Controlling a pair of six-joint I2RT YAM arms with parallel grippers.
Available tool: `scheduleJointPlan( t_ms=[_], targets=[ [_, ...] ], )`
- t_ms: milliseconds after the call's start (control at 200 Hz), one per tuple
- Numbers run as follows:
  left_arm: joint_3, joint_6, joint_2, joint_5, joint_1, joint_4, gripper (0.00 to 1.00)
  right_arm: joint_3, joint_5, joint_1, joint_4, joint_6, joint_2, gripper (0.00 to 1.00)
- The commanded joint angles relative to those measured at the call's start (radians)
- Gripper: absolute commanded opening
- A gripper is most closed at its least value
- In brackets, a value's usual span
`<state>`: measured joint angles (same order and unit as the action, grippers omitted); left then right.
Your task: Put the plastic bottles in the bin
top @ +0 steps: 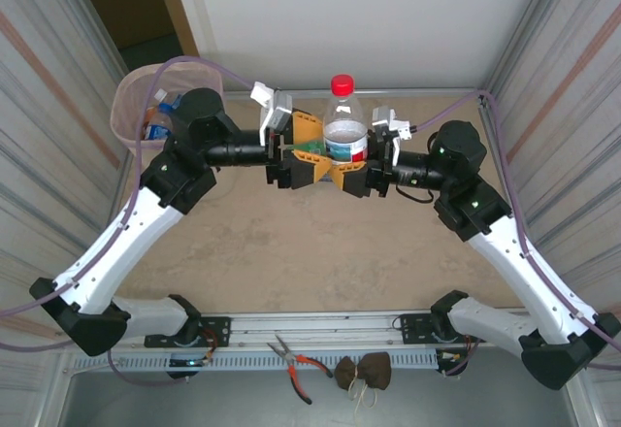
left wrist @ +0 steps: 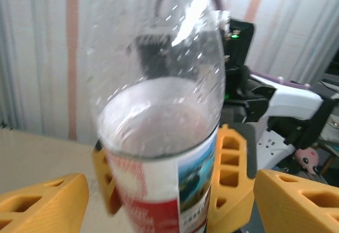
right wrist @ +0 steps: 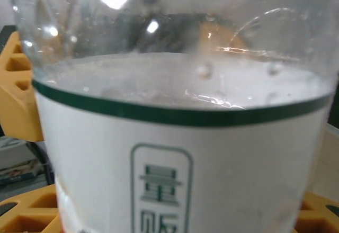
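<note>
Pinching the red-capped plastic bottle (top: 343,116) upright in the right hand (top: 354,160). Flanking it with the left hand (top: 312,147) spread, not touching.

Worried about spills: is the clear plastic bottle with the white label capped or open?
Capped: a red cap sits on the neck of the clear plastic bottle in the top view.

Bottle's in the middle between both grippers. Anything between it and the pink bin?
Yes: the left arm. Its forearm and elbow lie along the line from the red-capped bottle to the bin at far left, the elbow overlapping the bin's rim. Nothing else visible stands between.
</note>
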<state>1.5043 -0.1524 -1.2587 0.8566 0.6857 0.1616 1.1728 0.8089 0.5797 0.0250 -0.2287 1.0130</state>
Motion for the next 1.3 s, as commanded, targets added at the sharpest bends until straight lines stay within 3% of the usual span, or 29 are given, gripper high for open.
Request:
scheduleJointPlan(
  t_ms=[0, 531, 1017, 1292],
  targets=[
    [0.059, 0.059, -0.019, 0.031, 0.026, -0.030, 0.82, 0.011, 0.070, 0.021, -0.038, -0.011, -0.017, 0.55],
    [0.092, 0.117, -0.058, 0.146, 0.102, -0.043, 0.66, 0.033, 0.081, 0.058, 0.001, 0.025, -0.046, 0.54],
    [0.093, 0.108, -0.065, 0.150, 0.112, -0.061, 0.55, 0.025, 0.051, 0.059, 0.028, 0.041, -0.067, 0.55],
    [0.098, 0.136, -0.052, 0.106, 0.112, -0.029, 0.56, 0.022, -0.011, 0.060, 0.076, 0.063, -0.084, 0.76]
  ],
)
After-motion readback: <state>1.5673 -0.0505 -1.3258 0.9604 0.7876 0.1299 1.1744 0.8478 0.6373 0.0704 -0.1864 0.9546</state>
